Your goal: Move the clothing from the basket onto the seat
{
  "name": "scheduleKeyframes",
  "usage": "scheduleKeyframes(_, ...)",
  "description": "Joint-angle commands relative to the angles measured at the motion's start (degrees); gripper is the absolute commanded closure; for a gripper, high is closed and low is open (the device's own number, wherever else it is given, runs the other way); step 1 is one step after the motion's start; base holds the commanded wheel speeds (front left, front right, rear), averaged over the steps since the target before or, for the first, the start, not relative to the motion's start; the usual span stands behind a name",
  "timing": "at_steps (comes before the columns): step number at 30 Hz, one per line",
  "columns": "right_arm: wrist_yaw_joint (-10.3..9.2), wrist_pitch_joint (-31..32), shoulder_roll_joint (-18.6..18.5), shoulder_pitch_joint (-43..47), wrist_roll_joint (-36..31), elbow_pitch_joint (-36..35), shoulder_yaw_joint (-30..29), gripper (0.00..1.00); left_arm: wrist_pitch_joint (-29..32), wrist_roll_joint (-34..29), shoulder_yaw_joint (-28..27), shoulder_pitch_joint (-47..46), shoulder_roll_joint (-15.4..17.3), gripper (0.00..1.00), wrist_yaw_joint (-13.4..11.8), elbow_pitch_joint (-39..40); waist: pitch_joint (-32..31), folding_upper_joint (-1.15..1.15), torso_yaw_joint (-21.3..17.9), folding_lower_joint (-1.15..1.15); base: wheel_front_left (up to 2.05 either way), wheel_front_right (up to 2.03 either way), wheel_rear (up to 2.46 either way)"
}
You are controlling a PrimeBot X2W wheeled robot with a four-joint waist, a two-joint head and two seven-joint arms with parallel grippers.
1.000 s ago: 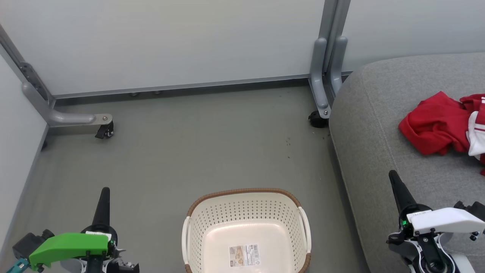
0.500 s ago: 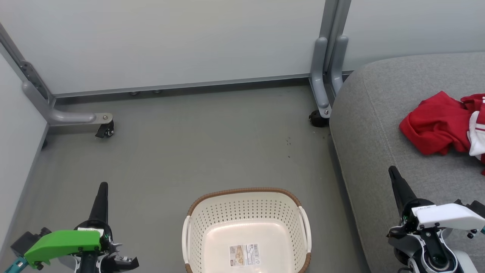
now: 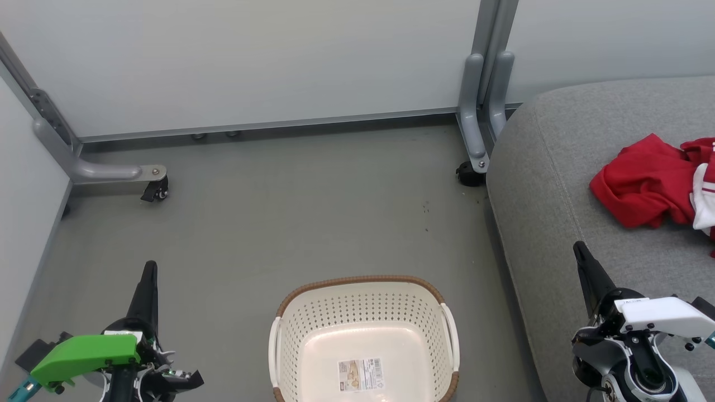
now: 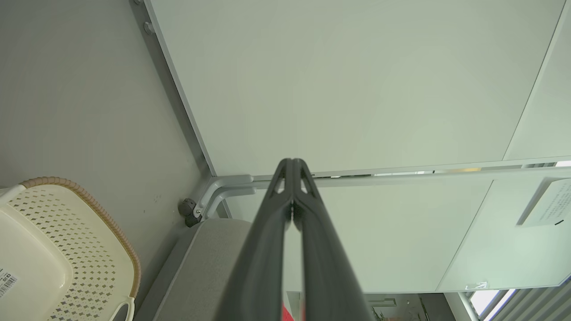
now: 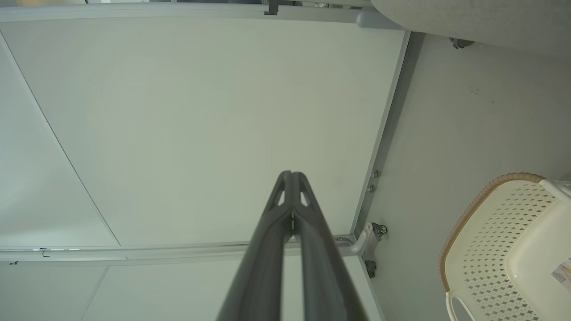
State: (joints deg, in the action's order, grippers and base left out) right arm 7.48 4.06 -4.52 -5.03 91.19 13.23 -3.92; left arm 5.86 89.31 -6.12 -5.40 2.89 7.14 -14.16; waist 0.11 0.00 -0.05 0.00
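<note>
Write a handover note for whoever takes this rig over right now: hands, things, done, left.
Left hand: shut, empty. Right hand: shut, empty.
Cream-white perforated plastic basket: on the floor, nothing in it but its label.
Bright red fabric clothing with white trim: heaped on the light grey upholstered seat, partly past the view's edge.
Done: basket emptied. Left: apparently nothing.

Crumpled red clothing (image 3: 648, 184) on grey seat (image 3: 547, 184), cream perforated basket (image 3: 363, 312) empty on floor
</note>
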Motion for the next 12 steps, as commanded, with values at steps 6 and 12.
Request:
scheduleKeyframes(6, 0.02, 0.7, -0.1, -1.4, 3.2, 0.8, -0.4, 1.00, 0.8, 3.2, -0.6, -1.3, 0.0, 1.00, 0.5, 0.1, 0.1, 0.00, 0.0, 0.00, 0.00, 0.00, 0.00)
scheduleKeyframes(12, 0.02, 0.8, 0.0, -1.2, 3.0, 0.9, -0.5, 1.00, 0.9, 3.2, -0.6, -1.2, 0.0, 1.00, 0.5, 0.1, 0.1, 0.00, 0.1, 0.00, 0.00, 0.00, 0.00)
